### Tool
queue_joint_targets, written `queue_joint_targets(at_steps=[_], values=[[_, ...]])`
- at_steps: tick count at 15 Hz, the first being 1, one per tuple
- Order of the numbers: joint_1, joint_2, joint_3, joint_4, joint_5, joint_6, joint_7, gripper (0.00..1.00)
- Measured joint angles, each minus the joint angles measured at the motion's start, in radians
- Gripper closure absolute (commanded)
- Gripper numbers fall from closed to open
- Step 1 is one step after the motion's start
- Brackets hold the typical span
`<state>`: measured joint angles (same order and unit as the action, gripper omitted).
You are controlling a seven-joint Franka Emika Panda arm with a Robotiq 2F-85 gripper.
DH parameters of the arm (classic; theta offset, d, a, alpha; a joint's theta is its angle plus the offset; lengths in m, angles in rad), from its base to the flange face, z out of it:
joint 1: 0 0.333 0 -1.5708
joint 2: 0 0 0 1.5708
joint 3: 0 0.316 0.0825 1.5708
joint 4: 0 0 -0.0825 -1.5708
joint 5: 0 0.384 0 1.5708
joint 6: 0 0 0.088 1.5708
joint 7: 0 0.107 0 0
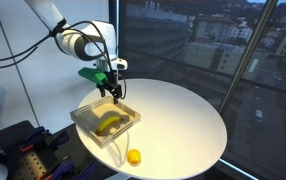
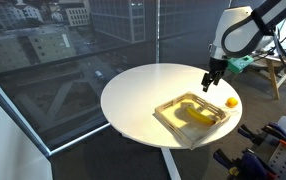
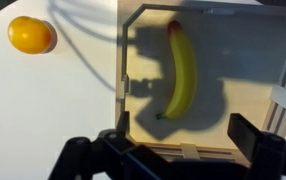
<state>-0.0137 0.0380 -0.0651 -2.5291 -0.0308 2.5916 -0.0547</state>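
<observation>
Fingers (image 3: pixel 253 135) sit nearest the lens in the wrist view: two dark shapes at the near edge of the picture, spread wide, nothing between them.
- Banana (image 3: pixel 180 70) lies straight out past the fingertips, roughly centred on the gap.
- Its long axis runs away from the fingers, so it crosses the finger-to-finger line at about a right angle. Slight curve. The end nearer the fingers carries the stem.
- It rests flat on the floor of a shallow wooden tray (image 3: pixel 120 60) and is the only thing in it.
- Round orange fruit (image 3: pixel 31 35) is outside the tray on the bare table (image 3: pixel 43 110), well off to one finger's side and clear of the tray wall.

In an exterior view, the fingers (image 1: pixel 113 92) point down from the arm (image 1: pixel 83 45) and hang over the tray (image 1: pixel 91 128) near its arm-side rim.
- Banana (image 1: pixel 110 124) is below them, not touched.
- Round orange fruit (image 1: pixel 134 157) lies in front of the tray's near side, near the edge of the table (image 1: pixel 183 110).

In an exterior view from the opposite quarter, the fingers (image 2: pixel 210 86) are again above the tray (image 2: pixel 171 101), clear of everything.
- Banana (image 2: pixel 198 114) is beneath them and slightly inward.
- Round orange fruit (image 2: pixel 231 101) is just beside the tray, outside its wall.
- How far the fingers stand apart is too small to judge here.
</observation>
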Motion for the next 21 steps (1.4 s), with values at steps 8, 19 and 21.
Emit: queue_joint_targets(at_steps=[8, 19, 21], values=[[0.0, 0.0, 0.0, 0.0, 0.0, 0.0, 0.0, 0.0], [0.001, 0.028, 0.004, 0.0, -0.001, 0.013, 0.05, 0.0], [0.001, 0.039, 0.006, -0.001, -0.002, 0.027, 0.072, 0.0]])
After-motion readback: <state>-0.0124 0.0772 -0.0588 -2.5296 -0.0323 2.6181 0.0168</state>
